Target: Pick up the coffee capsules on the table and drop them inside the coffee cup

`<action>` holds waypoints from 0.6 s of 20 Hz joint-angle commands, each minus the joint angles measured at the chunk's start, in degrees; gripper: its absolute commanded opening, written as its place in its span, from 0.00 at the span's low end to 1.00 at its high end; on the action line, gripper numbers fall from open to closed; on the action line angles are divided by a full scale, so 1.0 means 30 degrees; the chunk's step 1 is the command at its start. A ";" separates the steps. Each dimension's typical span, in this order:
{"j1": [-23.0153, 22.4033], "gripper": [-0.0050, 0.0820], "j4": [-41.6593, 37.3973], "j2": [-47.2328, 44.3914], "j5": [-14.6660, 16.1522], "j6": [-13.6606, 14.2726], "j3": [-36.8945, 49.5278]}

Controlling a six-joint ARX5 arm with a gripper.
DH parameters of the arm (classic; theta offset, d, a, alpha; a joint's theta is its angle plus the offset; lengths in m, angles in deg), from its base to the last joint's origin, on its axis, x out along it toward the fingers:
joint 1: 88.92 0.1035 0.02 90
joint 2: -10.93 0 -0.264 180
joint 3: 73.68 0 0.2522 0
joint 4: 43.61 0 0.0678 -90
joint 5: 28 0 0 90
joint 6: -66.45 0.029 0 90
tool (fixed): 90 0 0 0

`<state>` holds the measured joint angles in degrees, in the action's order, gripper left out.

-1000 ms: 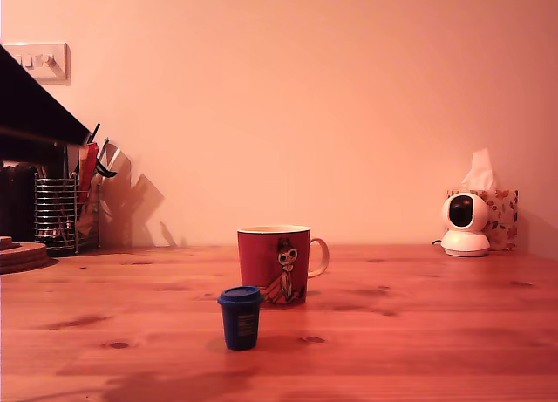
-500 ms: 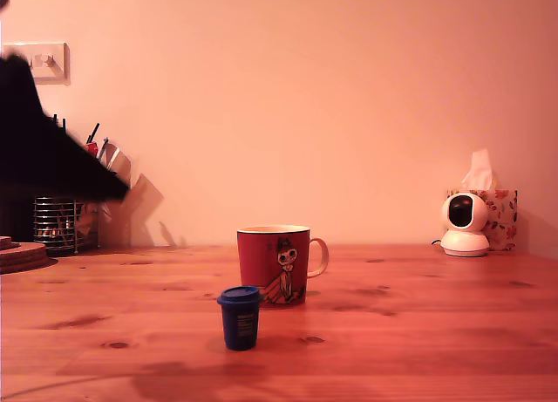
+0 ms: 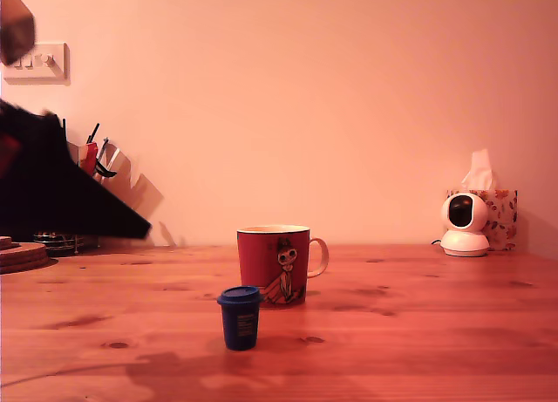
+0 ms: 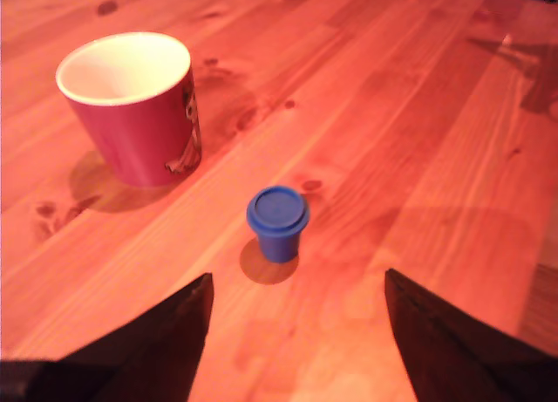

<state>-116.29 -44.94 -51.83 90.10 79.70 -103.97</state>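
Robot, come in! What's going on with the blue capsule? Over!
Gripper open, empty. Blue capsule upright on table, beside red mug, not touching. Nothing in the way.

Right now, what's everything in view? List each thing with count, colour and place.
coffee capsule: one, dark blue, upright on the table in front of the cup, apart from it.
coffee cup: one, red, pale inside, mid-table.
table: one, reddish-brown wood.
security camera: one, white, far exterior-view right.
tissue box: one, patterned, behind the camera.
wire utensil holder: one, metal, exterior-view left, mostly hidden.
wall switch: one, pale, upper left.
gripper: one, dark, open, fingers apart, near the capsule.
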 commanded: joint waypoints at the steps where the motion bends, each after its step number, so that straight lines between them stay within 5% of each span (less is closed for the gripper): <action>1: -0.0058 0.71 -0.0780 -0.0772 0.0189 0.0109 0.0379; 12: -0.0058 0.71 -0.4459 -0.4284 0.0838 0.0095 0.0379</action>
<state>-116.29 -57.57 -63.55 92.22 79.77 -103.95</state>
